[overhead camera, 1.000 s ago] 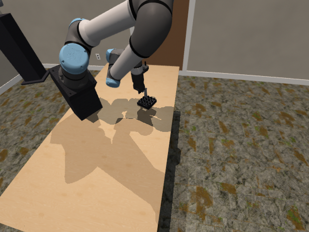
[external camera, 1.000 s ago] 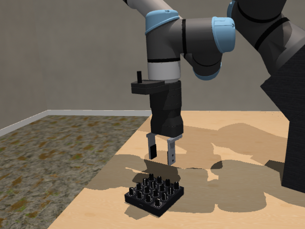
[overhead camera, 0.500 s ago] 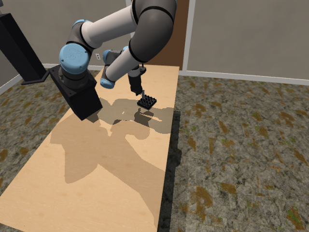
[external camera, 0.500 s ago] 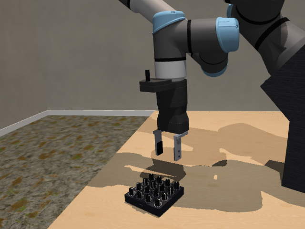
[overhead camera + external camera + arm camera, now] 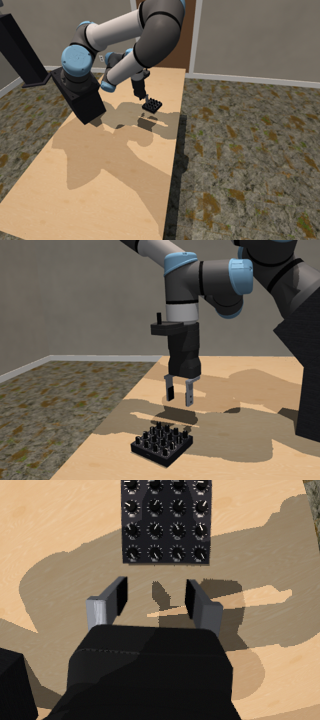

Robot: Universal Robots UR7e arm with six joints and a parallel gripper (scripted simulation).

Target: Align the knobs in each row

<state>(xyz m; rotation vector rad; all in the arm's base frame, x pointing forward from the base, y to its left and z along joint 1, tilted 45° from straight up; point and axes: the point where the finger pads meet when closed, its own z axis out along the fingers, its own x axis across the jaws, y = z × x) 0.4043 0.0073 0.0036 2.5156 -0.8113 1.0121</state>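
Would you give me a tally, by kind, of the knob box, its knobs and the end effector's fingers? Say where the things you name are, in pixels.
Knob box [image 5: 154, 111] [image 5: 168, 461] [image 5: 166, 560]: 1
Knobs [image 5: 165, 452] [image 5: 178, 531]: 16
End effector fingers [image 5: 189, 393]: 2
Total: 19

brown door [image 5: 189, 38], pale wall outlet [image 5: 101, 58], black pillar [image 5: 21, 51] on a dark base, patchy brown-and-green floor [image 5: 245, 155] [image 5: 64, 395]

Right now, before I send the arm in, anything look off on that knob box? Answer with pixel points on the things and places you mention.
Two knobs, in the wrist view. Second row down, leftmost knob [image 5: 131, 507] [image 5: 172, 446] points up-left; its row points up-right. Third row, second knob [image 5: 155, 530] [image 5: 169, 436] points up-right; its row, up-left.
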